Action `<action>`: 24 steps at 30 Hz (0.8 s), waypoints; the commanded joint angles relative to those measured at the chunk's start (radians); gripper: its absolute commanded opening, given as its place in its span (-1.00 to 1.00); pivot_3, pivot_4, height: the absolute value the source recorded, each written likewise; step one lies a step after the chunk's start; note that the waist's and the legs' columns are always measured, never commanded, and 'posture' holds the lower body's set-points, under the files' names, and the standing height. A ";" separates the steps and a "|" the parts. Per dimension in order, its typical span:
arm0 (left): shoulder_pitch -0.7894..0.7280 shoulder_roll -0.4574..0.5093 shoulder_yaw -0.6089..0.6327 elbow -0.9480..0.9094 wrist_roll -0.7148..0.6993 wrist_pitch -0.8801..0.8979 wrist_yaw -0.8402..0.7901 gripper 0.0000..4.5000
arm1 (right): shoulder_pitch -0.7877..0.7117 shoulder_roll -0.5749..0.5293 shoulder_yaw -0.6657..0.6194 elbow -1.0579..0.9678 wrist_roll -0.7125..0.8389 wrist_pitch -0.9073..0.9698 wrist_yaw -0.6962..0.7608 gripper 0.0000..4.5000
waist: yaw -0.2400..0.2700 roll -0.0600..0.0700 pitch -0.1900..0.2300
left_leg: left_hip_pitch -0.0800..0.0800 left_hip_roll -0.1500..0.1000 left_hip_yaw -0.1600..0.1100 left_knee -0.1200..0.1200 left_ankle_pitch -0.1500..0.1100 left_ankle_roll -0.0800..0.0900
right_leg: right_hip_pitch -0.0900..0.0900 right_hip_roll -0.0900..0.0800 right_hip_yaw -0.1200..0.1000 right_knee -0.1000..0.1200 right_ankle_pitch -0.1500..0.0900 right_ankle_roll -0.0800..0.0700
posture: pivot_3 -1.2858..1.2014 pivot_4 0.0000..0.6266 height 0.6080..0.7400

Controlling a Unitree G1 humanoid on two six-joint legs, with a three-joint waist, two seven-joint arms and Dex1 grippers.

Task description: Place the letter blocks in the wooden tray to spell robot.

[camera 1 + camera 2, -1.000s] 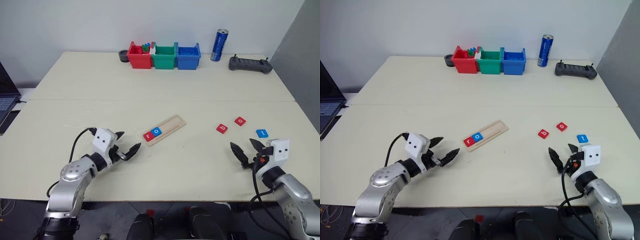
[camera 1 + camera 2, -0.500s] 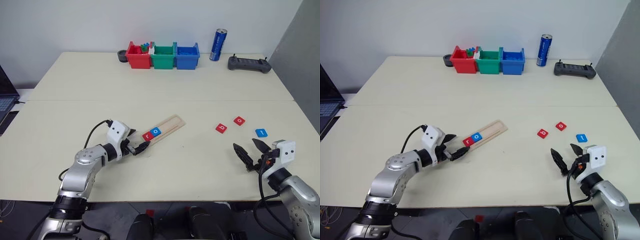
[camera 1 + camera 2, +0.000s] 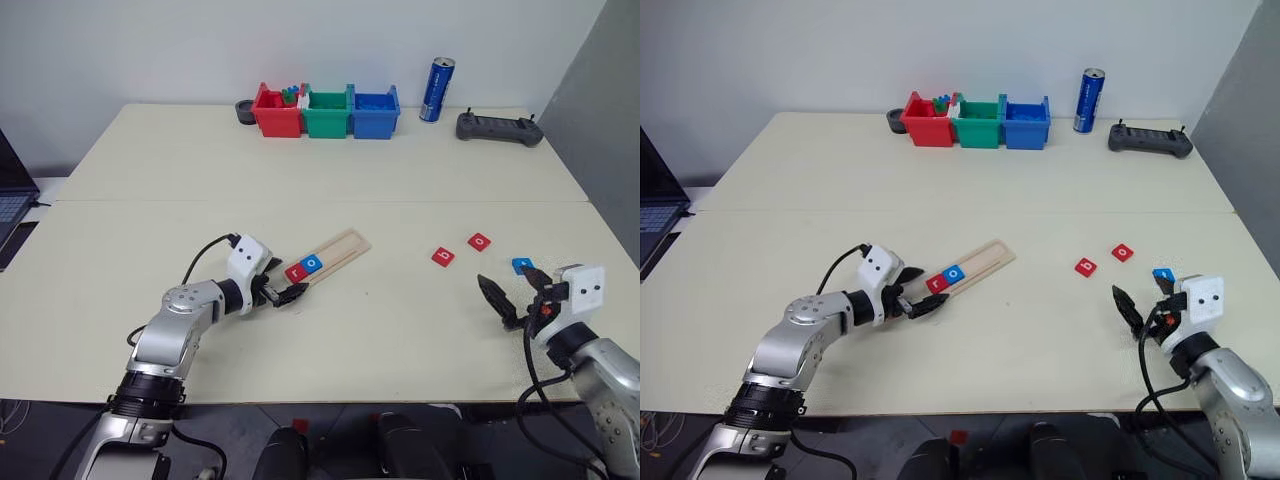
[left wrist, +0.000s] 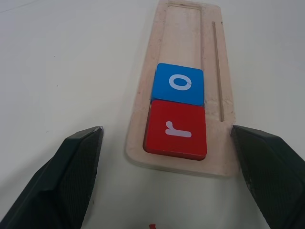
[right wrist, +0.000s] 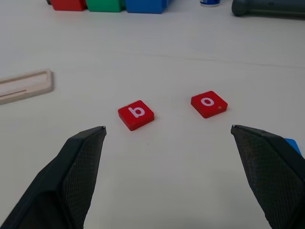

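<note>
Left tool [image 4: 167,181] spread wide, straddling wooden tray [image 4: 190,28] end; red r block [image 4: 177,129] between tips.

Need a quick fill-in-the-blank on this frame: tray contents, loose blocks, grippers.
1. The wooden tray holds ____ letter blocks, a red r and a blue o.
2. The loose red blocks on the table read b and ____.
3. The left gripper, at the tray's r end, has its jaws ____.
4. Near the right gripper lies a block coloured ____.

Missing words: two; o; open; blue
</note>
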 commanded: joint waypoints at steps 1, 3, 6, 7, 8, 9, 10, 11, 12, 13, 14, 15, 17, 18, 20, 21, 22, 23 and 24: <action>-0.021 0.012 -0.012 -0.006 0.008 0.008 -0.019 1.00 | -0.034 -0.013 -0.012 -0.054 -0.008 0.058 -0.052 0.98 | 0.000 0.000 0.000 | 0.000 0.000 0.000 0.000 0.000 0.000 | 0.000 0.000 0.000 0.000 0.000 0.000 | 0.03 -0.52 1.00; -0.028 0.007 -0.019 -0.004 0.010 0.017 -0.021 1.00 | -0.044 -0.011 -0.012 -0.070 0.003 0.073 -0.058 0.98 | 0.000 0.000 0.000 | 0.000 0.000 0.000 0.000 0.000 0.000 | 0.000 0.000 0.000 0.000 0.000 0.000 | 0.03 -0.52 1.00; -0.040 0.002 -0.032 0.001 0.016 0.032 -0.016 1.00 | -0.040 -0.007 -0.015 -0.091 0.014 0.084 -0.055 0.98 | 0.000 0.000 0.000 | 0.000 0.000 0.000 0.000 0.000 0.000 | 0.000 0.000 0.000 0.000 0.000 0.000 | 0.03 -0.52 1.00; -0.044 0.000 -0.036 0.002 0.017 0.039 -0.014 1.00 | -0.037 -0.004 -0.017 -0.099 0.021 0.087 -0.053 0.98 | 0.000 0.000 0.000 | 0.000 0.000 0.000 0.000 0.000 0.000 | 0.000 0.000 0.000 0.000 0.000 0.000 | 0.03 -0.52 1.00; -0.048 -0.003 -0.038 0.003 0.017 0.053 -0.011 1.00 | -0.034 -0.002 -0.018 -0.107 0.026 0.091 -0.052 0.98 | 0.000 0.000 0.000 | 0.000 0.000 0.000 0.000 0.000 0.000 | 0.000 0.000 0.000 0.000 0.000 0.000 | 0.03 -0.52 1.00; -0.051 -0.005 -0.040 0.003 0.016 0.064 -0.009 1.00 | -0.032 0.000 -0.019 -0.113 0.030 0.092 -0.050 0.98 | 0.000 0.000 0.000 | 0.000 0.000 0.000 0.000 0.000 0.000 | 0.000 0.000 0.000 0.000 0.000 0.000 | 0.03 -0.52 1.00; -0.054 -0.007 -0.043 0.002 0.015 0.077 -0.008 1.00 | -0.032 0.004 -0.020 -0.120 0.037 0.094 -0.049 0.98 | 0.000 0.000 0.000 | 0.000 0.000 0.000 0.000 0.000 0.000 | 0.000 0.000 0.000 0.000 0.000 0.000 | 0.03 -0.52 1.00; -0.055 -0.008 -0.044 0.000 0.014 0.086 -0.008 1.00 | -0.031 0.006 -0.021 -0.125 0.042 0.096 -0.048 0.98 | 0.000 0.000 0.000 | 0.000 0.000 0.000 0.000 0.000 0.000 | 0.000 0.000 0.000 0.000 0.000 0.000 | 0.03 -0.52 1.00; -0.057 -0.007 -0.050 -0.003 0.017 0.107 -0.004 1.00 | -0.030 0.007 -0.022 -0.133 0.048 0.098 -0.046 0.98 | 0.000 0.000 0.000 | 0.000 0.000 0.000 0.000 0.000 0.000 | 0.000 0.000 0.000 0.000 0.000 0.000 | 0.03 -0.52 1.00; -0.059 -0.008 -0.053 -0.007 0.015 0.109 -0.010 1.00 | -0.029 0.009 -0.022 -0.144 0.057 0.098 -0.042 0.98 | 0.000 0.000 0.000 | 0.000 0.000 0.000 0.000 0.000 0.000 | 0.000 0.000 0.000 0.000 0.000 0.000 | 0.03 -0.52 1.00; -0.061 -0.008 -0.056 -0.011 0.013 0.115 -0.014 1.00 | -0.029 0.012 -0.024 -0.153 0.066 0.099 -0.038 0.98 | 0.000 0.000 0.000 | 0.000 0.000 0.000 0.000 0.000 0.000 | 0.000 0.000 0.000 0.000 0.000 0.000 | 0.03 -0.52 1.00; -0.063 -0.009 -0.057 -0.016 0.013 0.118 -0.015 1.00 | -0.028 0.013 -0.025 -0.159 0.074 0.101 -0.035 0.98 | 0.000 0.000 0.000 | 0.000 0.000 0.000 0.000 0.000 0.000 | 0.000 0.000 0.000 0.000 0.000 0.000 | 0.03 -0.52 1.00; -0.068 -0.009 -0.060 -0.023 0.008 0.118 -0.028 1.00 | -0.025 0.017 -0.029 -0.170 0.094 0.097 -0.022 0.98 | 0.000 0.000 0.000 | 0.000 0.000 0.000 0.000 0.000 0.000 | 0.000 0.000 0.000 0.000 0.000 0.000 | 0.03 -0.52 1.00; -0.071 -0.010 -0.062 -0.023 0.010 0.119 -0.028 1.00 | -0.022 0.019 -0.030 -0.177 0.108 0.099 -0.015 0.98 | 0.000 0.000 0.000 | 0.000 0.000 0.000 0.000 0.000 0.000 | 0.000 0.000 0.000 0.000 0.000 0.000 | 0.03 -0.52 1.00; -0.076 -0.009 -0.066 -0.021 0.014 0.119 -0.028 1.00 | -0.014 0.017 -0.030 -0.192 0.144 0.106 0.006 0.98 | 0.001 0.000 0.000 | 0.000 0.000 0.000 0.000 0.000 0.000 | 0.000 0.000 0.000 0.000 0.000 0.000 | 0.03 -0.52 1.00; -0.078 -0.009 -0.068 -0.020 0.016 0.118 -0.028 1.00 | -0.008 0.015 -0.030 -0.200 0.162 0.111 0.017 0.98 | 0.001 0.000 0.000 | 0.000 0.000 0.000 0.000 0.000 0.000 | 0.000 0.000 0.000 0.000 0.000 0.000 | 0.03 -0.52 1.00; -0.080 -0.005 -0.074 -0.020 0.019 0.115 -0.033 1.00 | -0.002 0.009 -0.028 -0.208 0.179 0.115 0.032 0.98 | 0.001 0.000 0.000 | 0.000 0.000 0.000 0.000 0.000 0.000 | 0.000 0.000 0.000 0.000 0.000 0.000 | 0.03 -0.52 1.00; -0.081 -0.001 -0.081 -0.020 0.024 0.108 -0.038 1.00 | 0.004 0.003 -0.027 -0.215 0.197 0.120 0.046 0.98 | 0.002 0.000 0.000 | 0.000 0.000 0.000 0.000 0.000 0.000 | 0.000 0.000 0.000 0.000 0.000 0.000 | 0.03 -0.52 1.00; -0.081 0.002 -0.086 -0.021 0.028 0.104 -0.042 1.00 | 0.009 -0.003 -0.025 -0.221 0.208 0.123 0.053 0.98 | 0.002 0.000 0.000 | 0.000 0.000 0.000 0.000 0.000 0.000 | 0.000 0.000 0.000 0.000 0.000 0.000 | 0.03 -0.52 1.00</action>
